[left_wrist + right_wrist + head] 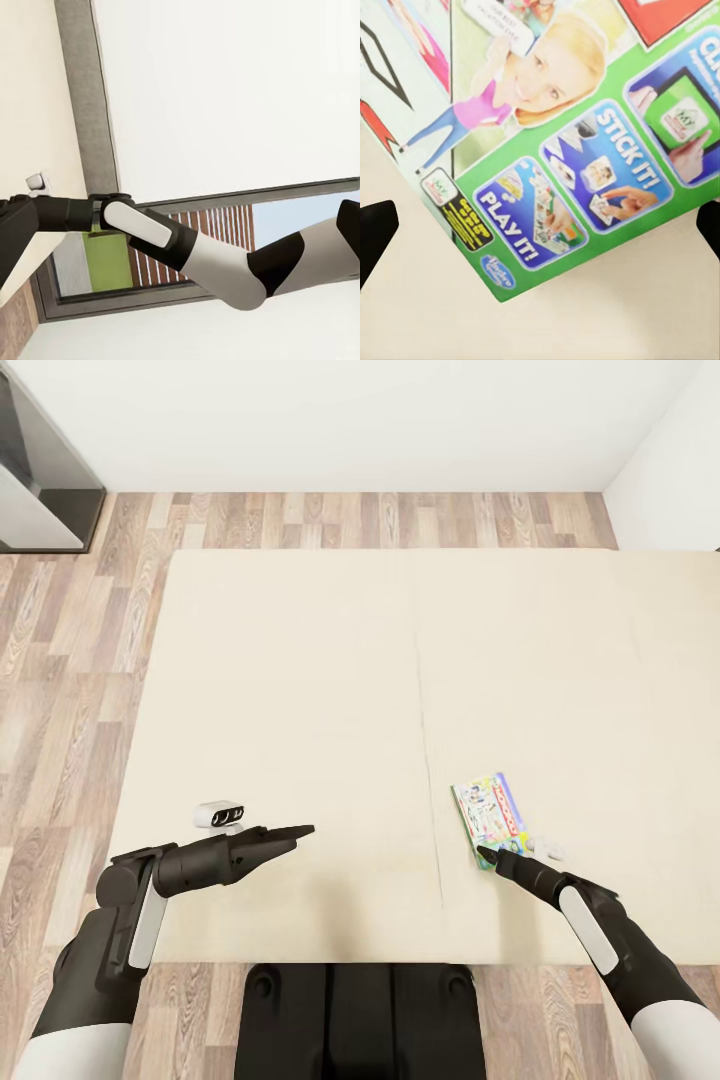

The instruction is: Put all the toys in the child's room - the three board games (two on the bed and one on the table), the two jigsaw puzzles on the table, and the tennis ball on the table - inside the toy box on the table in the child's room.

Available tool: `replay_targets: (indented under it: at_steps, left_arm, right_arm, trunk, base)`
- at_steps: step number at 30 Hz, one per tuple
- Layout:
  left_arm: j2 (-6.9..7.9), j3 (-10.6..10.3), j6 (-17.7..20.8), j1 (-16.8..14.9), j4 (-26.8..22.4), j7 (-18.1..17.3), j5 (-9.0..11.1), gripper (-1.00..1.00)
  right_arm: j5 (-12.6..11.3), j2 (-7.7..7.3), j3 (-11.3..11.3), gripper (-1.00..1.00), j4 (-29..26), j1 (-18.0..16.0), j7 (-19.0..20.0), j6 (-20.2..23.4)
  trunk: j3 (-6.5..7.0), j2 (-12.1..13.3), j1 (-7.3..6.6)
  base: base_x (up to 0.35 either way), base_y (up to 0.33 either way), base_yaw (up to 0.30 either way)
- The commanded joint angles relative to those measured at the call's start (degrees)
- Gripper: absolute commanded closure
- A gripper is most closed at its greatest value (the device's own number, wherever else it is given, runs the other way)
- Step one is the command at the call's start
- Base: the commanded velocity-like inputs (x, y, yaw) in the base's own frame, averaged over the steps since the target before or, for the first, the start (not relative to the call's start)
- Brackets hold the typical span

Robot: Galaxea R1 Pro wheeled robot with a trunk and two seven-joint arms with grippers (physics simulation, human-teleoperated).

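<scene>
- Board game (pixel 488 818), green-and-white cover, lies flat on the beige bed (pixel 300 690), right of the mattress seam, near the bed's near edge.
- Right tool (pixel 487 853) sits at the box's near corner, tip over or touching that corner; can't tell contact from the head view.
- Right wrist view: board game (pixel 562 135) cover close up, "PLAY IT!" and "STICK IT!" panels readable, box corner pointing between the two dark fingertips (pixel 375 236) at the frame edges. Fingers spread wide, straddling the corner, nothing gripped — tool released.
- Right arm reaches forward and inward from the robot's right, forearm low over the bed.
- Left tool (pixel 300 831) hovers over bare mattress, well apart from the box, pointing toward the seam. Fingers are spread wide, holding nothing.
- Left arm bent at the elbow, forearm roughly level across the bed's near edge.
- Left wrist view: right arm (pixel 195 255) against white wall and a window.
</scene>
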Motion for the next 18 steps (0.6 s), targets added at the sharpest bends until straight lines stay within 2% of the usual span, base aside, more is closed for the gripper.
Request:
replay_targets:
  at_steps: [1,18]
  left_arm:
    - [0.01,0.0,0.6,0.0,0.0,-0.2,0.0,-1.0]
    - [0.01,0.0,0.6,0.0,0.0,-0.2,-0.1,-1.0]
  right_arm:
    - [-0.2,-0.05,0.1,-1.0,-0.1,0.0,0.0,0.2]
    - [-0.2,-0.05,0.2,-1.0,-0.2,0.0,0.1,0.2]
  trunk:
    - [-0.06,-0.1,0.03]
    - [0.1,-0.1,0.03]
  base:
    - [0.0,0.004,0.0]
    - [0.0,0.0,0.0]
